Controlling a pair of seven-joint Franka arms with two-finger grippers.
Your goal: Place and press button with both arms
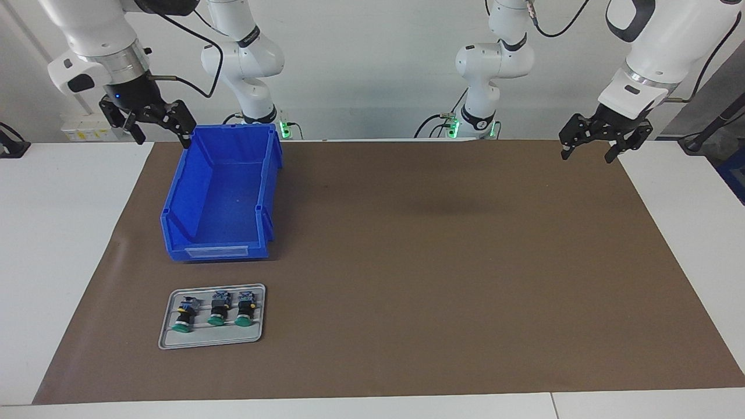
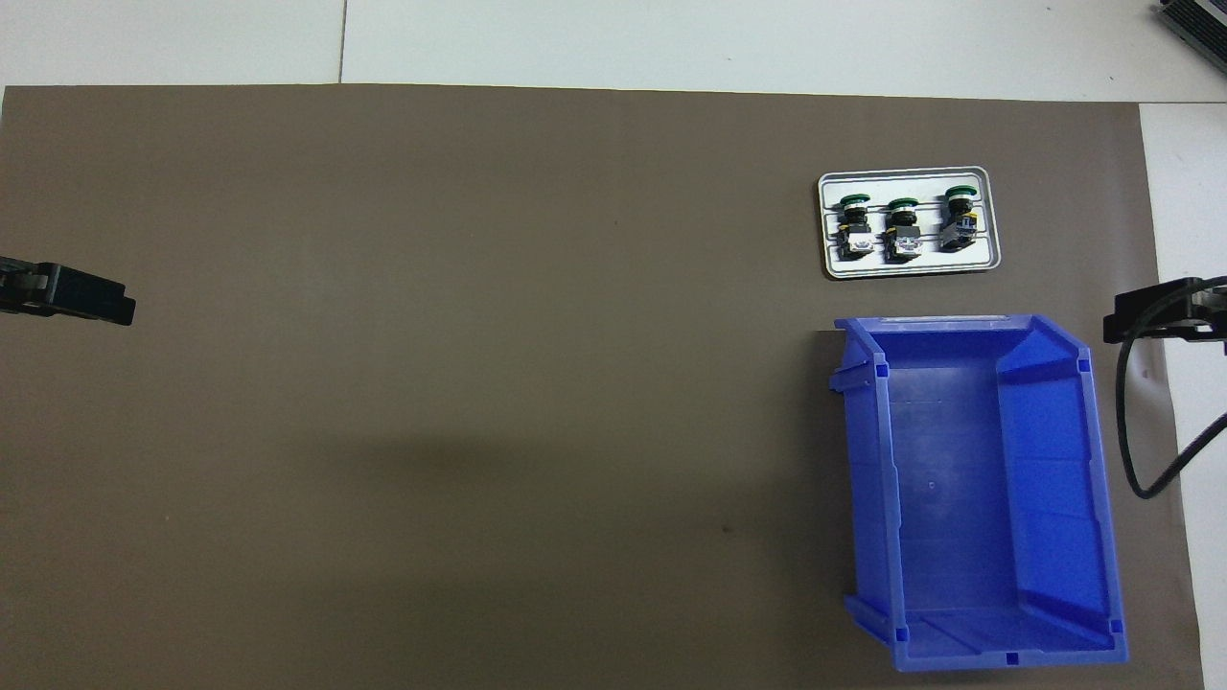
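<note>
Three buttons with green caps lie on their sides in a row on a small grey tray, toward the right arm's end of the table. My right gripper hangs open and empty in the air, over the end of the blue bin closest to the tray. My left gripper is also open and empty. It is raised over the brown mat's edge at the left arm's end. Both grippers are well apart from the buttons.
An empty blue bin stands between the tray and the robots. A brown mat covers most of the white table. A black cable hangs beside the bin at the right arm's end.
</note>
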